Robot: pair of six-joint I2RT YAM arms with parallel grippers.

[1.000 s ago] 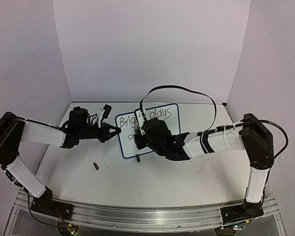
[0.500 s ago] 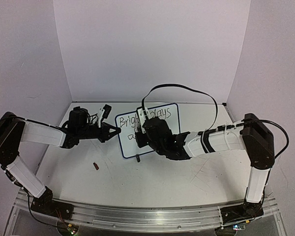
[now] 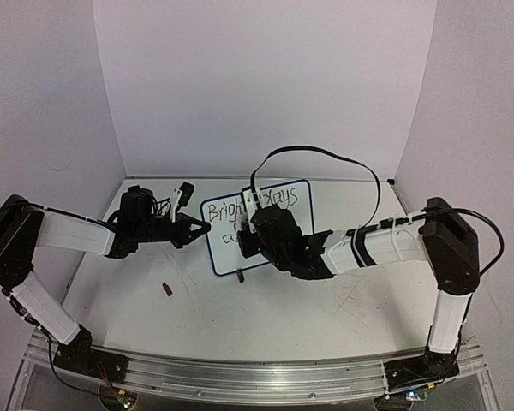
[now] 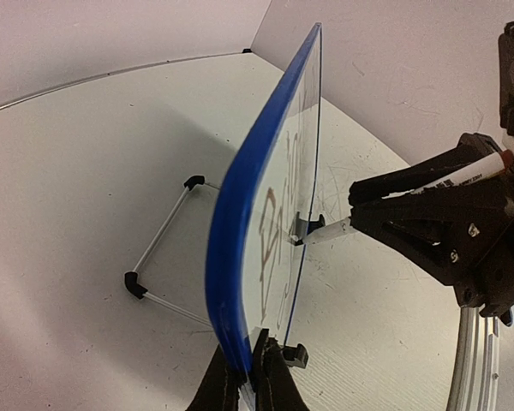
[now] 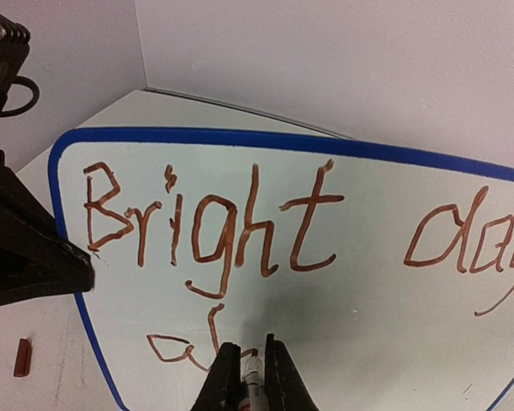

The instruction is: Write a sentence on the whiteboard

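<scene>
The whiteboard [image 3: 221, 250] stands tilted on its feet at the back middle of the table, blue-rimmed [image 4: 240, 223]. My left gripper [image 3: 202, 228] is shut on its left edge, the jaws pinching the rim [image 4: 250, 377]. My right gripper [image 3: 247, 238] is shut on a marker [image 5: 252, 370], whose tip touches the board's lower line [image 4: 313, 233]. The sentence [image 5: 214, 223] reads "Bright days" on the top line, with "a" and a partial second letter below [image 5: 188, 342]. In the top view, the right gripper hides the middle of the writing [image 3: 226, 211].
A small reddish marker cap [image 3: 166, 290] lies on the table left of the board, also visible as the cap [image 5: 21, 357] in the right wrist view. The board's wire stand [image 4: 158, 248] reaches out behind it. Walls enclose the table; a metal rail [image 3: 257, 377] runs along the near edge.
My right gripper with the marker has crept slightly to the right along the board's lower line. The left gripper and the board have not moved.
</scene>
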